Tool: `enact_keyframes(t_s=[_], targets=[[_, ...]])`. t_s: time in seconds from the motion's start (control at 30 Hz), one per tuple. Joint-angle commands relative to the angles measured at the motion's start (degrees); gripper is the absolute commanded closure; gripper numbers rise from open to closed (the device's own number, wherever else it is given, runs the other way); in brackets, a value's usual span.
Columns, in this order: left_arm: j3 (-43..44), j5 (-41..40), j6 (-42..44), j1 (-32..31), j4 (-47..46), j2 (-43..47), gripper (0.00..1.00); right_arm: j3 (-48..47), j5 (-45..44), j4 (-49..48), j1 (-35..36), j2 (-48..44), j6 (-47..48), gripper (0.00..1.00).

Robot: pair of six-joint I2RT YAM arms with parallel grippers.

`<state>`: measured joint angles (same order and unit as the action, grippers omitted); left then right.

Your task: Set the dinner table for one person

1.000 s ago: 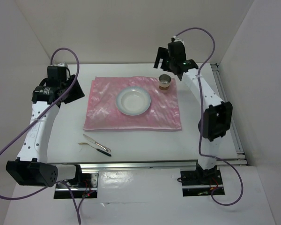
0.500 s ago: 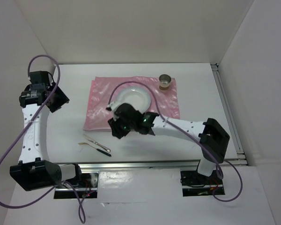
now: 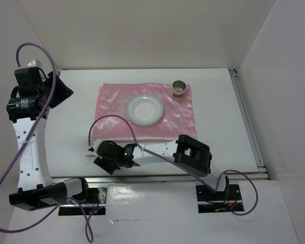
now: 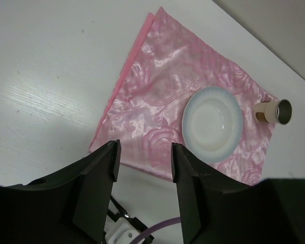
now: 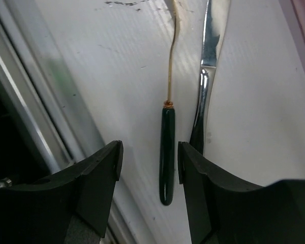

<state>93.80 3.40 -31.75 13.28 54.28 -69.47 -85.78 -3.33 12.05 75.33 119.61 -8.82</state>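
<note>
Noting the right gripper (image 5: 148,152) down low at the near-left corner of the large flat white dinner table (image 3: 213,117), swung there within the last second from beside the small metal cup with a brown band (image 3: 179,89). Recording its jaws as released, spread to either side of the dark green handle of a slim pale-shafted utensil (image 5: 166,152), not touching it. Just right of that in the wrist view, a silver utensil (image 5: 206,86), type hard to tell. Finding both pieces flat on bare table, off the shiny pink rectangular cloth (image 3: 117,119), near the front metal rail (image 3: 157,178), same as a second ago. Marking the left gripper (image 4: 144,152) as lifted and drawn back to the far left, jaws likewise parted, holding nothing, looking down on the cloth. Seeing the round white shallow bowl with a pale blue rim (image 3: 145,109) centred on the cloth and the cup at its far-right corner, both unmoved. Judging the cup as placed and done with, cutlery as next, pick not yet made. Expecting a need to close squarely on the thin handle without nudging the silver neighbour, then to carry it beside the bowl.
</note>
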Motion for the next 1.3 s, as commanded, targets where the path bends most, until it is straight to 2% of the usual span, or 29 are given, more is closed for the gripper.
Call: enact_keyframes(t_s=[0.0,0.23,0.33,0.37,0.43,0.73,1.17,1.23,1.27], targets=[[-1.43,2.40,1.16,0.17,-0.76,0.92,0.39,-4.49,-3.95,0.60,-0.18,1.85,1.96,0.41],[-3.01,3.02,1.16,0.17,-1.37,1.44,0.39,-5.10,-5.28,0.60,-0.18,4.40,2.49,0.41],[-3.01,3.02,1.16,0.17,-1.37,1.44,0.39,-4.58,-5.28,0.60,-0.18,4.92,2.49,0.51],[-3.01,2.50,1.16,0.17,-1.37,1.44,0.39,-4.57,-5.28,0.60,-0.18,4.93,2.49,0.62],[-3.01,2.49,1.16,0.17,-1.37,1.44,0.39,-3.87,-5.28,0.60,-0.18,4.93,2.49,0.69],[-4.06,2.49,1.16,0.17,-1.90,1.97,0.39,-3.26,-5.28,0.60,-0.18,5.54,3.01,0.67],[-4.59,2.49,1.16,0.17,-2.43,1.97,0.39,-7.21,-3.61,3.94,-0.18,9.76,3.63,0.70],[-5.11,2.49,1.16,0.17,-2.43,1.97,0.39,-7.21,-3.61,3.94,-0.18,9.76,3.63,0.83],[-5.12,2.49,1.16,0.17,-2.43,1.97,0.39,-7.21,-3.61,3.94,-0.18,9.76,3.63,0.94]])
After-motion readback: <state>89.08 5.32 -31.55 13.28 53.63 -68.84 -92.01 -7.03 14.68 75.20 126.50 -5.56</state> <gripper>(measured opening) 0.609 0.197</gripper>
